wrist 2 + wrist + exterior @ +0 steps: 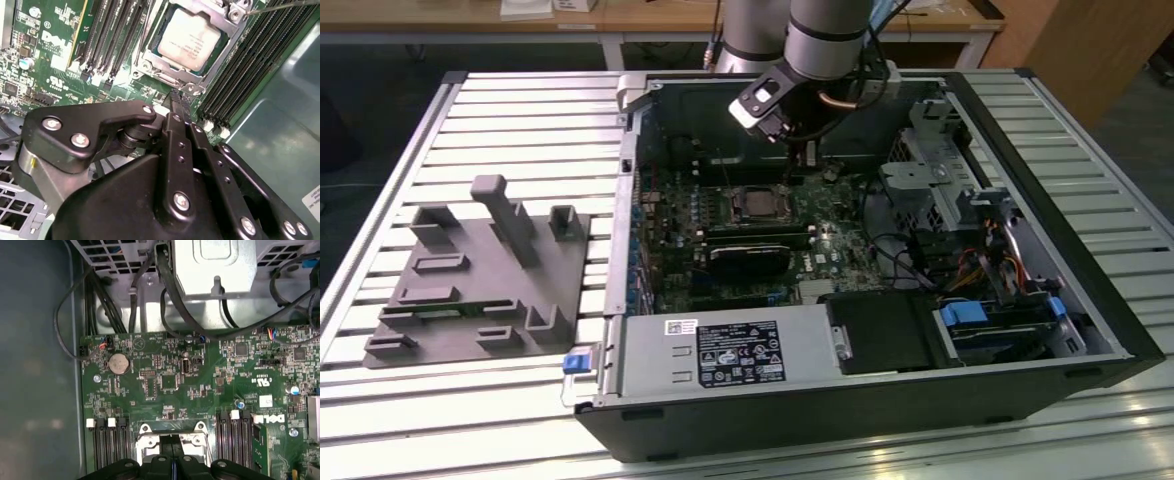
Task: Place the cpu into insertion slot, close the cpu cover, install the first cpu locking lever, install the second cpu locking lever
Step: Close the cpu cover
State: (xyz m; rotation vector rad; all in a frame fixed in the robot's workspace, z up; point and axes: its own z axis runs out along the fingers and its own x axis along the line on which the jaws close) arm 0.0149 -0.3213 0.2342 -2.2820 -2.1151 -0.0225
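Your cpu (189,37) lies flat in the insertion slot (732,205) on the green board (200,390): a pale silver-grey square with rounded corners and faint print on its face. The cpu cover (167,67), a thin silvery frame, lies down over its edges, so the face shows through the cut-out. Your gripper (176,96) hangs just beside one corner of the cover, its black fingers (172,135) pressed together with nothing visible between them; in the exterior view it hovers inside the open computer case (854,420), above the slot
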